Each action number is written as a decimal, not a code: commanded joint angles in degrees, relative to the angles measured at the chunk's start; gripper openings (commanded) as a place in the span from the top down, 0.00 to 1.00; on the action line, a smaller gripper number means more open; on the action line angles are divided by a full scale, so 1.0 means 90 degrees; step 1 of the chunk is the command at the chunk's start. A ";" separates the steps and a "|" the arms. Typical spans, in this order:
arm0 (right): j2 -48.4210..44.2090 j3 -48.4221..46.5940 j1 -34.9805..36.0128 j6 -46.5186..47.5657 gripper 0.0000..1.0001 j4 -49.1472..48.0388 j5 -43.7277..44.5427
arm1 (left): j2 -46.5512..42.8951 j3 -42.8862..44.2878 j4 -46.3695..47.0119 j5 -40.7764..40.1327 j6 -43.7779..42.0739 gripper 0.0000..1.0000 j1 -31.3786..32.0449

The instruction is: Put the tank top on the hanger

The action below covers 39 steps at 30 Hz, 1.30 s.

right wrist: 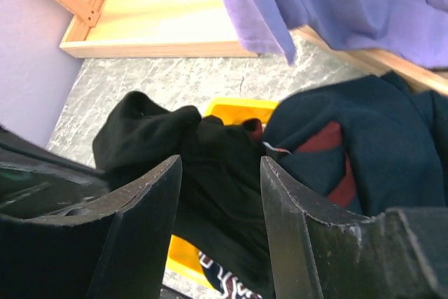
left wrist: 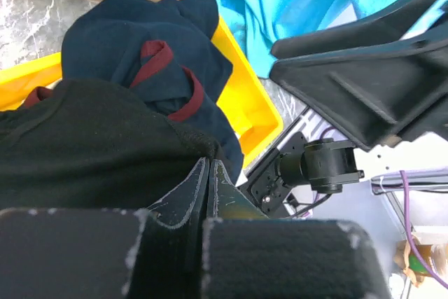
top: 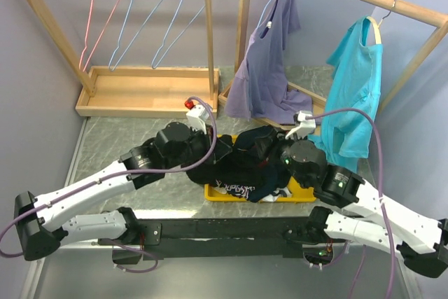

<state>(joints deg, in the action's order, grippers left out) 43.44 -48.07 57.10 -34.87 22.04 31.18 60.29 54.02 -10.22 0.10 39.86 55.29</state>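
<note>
The black tank top [top: 231,164] is held up over the yellow tray [top: 302,195] of other dark clothes. My left gripper [top: 218,150] is shut, its fingertips [left wrist: 208,164] pinched into the tank top's black fabric [left wrist: 84,152]. My right gripper [top: 269,148] is open, and its jaws [right wrist: 220,166] stand just above a raised fold of the tank top [right wrist: 210,173] without touching it. Two pale blue-grey wire hangers hang empty on the far left rack; one hanger [top: 134,22] is next to a pink one [top: 98,15].
A navy garment with red trim [left wrist: 150,54] and a printed dark garment [top: 238,188] share the tray. A lilac shirt [top: 269,54] and a teal shirt [top: 353,89] hang on the right rack. The left rack's wooden base [top: 147,92] stands behind the tray.
</note>
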 commanded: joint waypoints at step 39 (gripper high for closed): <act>0.2604 -0.3836 -0.0241 0.1891 1.00 -0.0095 0.0793 | -0.1485 0.2248 -0.1083 -0.5186 -0.1252 0.99 0.0273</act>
<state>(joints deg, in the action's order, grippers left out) 65.82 -74.11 56.07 -23.73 22.37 32.32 43.79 66.48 -29.67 -39.09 40.36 57.58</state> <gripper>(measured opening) 0.016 0.022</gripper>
